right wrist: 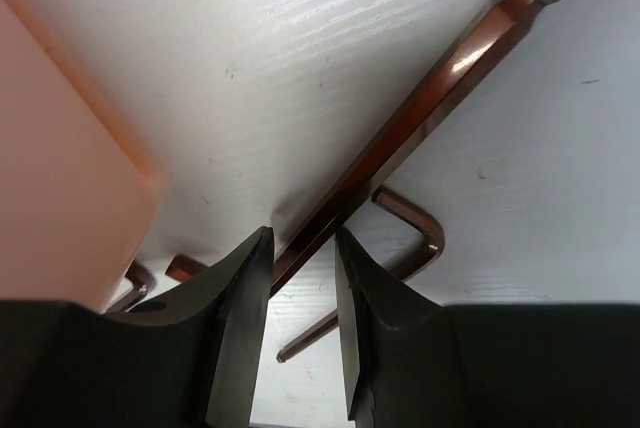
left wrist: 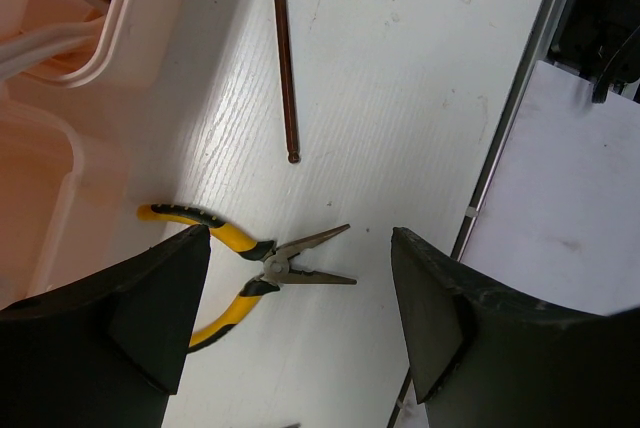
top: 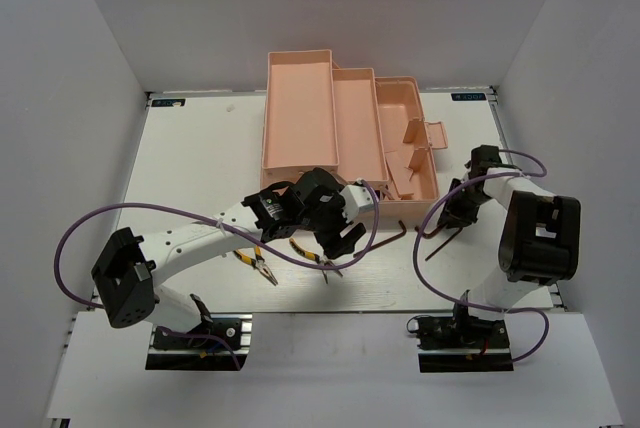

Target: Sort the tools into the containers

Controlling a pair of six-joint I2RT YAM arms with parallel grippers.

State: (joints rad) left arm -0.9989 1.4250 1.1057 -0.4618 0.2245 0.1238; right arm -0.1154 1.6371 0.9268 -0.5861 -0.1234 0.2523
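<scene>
Hovering wide open, left gripper (left wrist: 300,248) sits over yellow pliers (left wrist: 262,266) lying on the table (left wrist: 400,98), just beside the toolbox (left wrist: 60,148). A hex key (left wrist: 286,68) lies further ahead. Right gripper (right wrist: 302,248) is narrow, fingers (right wrist: 235,338) closing around a long key's shaft, near the toolbox wall. A bent key (right wrist: 415,238) lies on the table under it.

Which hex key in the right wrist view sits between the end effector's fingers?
The long copper-brown hex key with the ball tip: its shaft is between the fingers of the right end effector; the smaller bent hex key lies free on the table.
</scene>
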